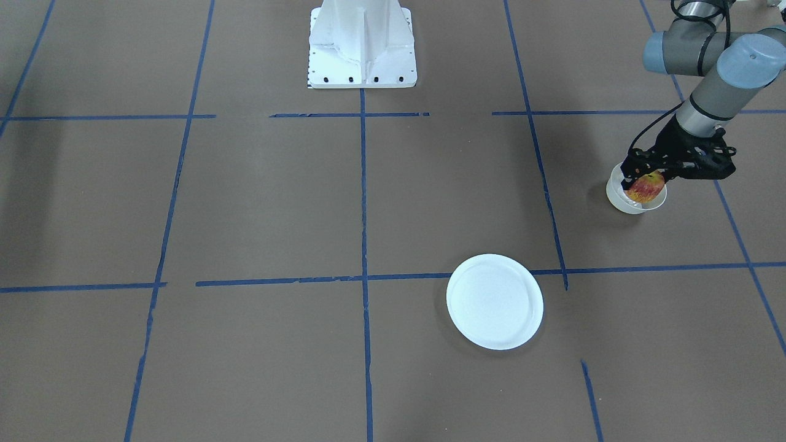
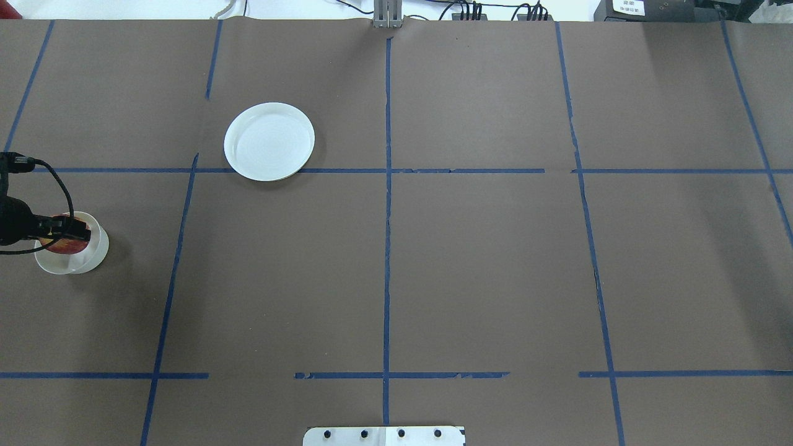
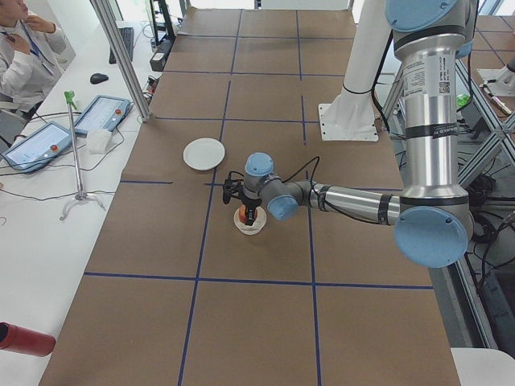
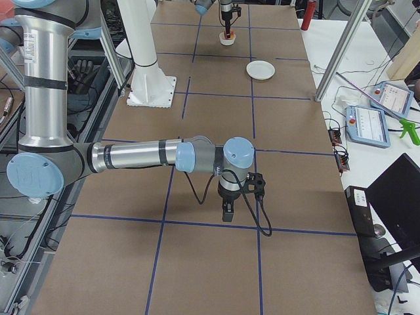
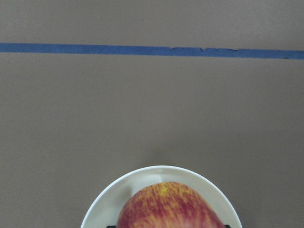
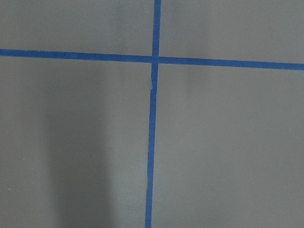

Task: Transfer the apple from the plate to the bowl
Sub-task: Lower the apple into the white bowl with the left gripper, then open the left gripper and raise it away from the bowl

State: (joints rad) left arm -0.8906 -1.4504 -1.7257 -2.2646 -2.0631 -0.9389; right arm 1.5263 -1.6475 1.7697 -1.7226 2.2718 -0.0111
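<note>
The red-and-yellow apple (image 1: 647,188) is between the fingers of my left gripper (image 1: 643,182), which is shut on it and holds it low inside the small cream-white bowl (image 1: 619,197) at the table's left end. In the overhead view the apple (image 2: 61,244) sits under the gripper (image 2: 65,235) in the bowl (image 2: 83,263). The left wrist view shows the apple (image 5: 168,206) over the bowl's rim (image 5: 111,199). The flat white plate (image 2: 269,141) lies bare, farther out on the table. My right gripper (image 4: 227,213) points down over bare table; I cannot tell if it is open.
Brown paper with blue tape lines (image 2: 386,217) covers the table. The robot's white base (image 1: 362,46) stands at the near edge. Operator tablets (image 3: 96,112) and a stand (image 3: 76,153) lie off the table's far side.
</note>
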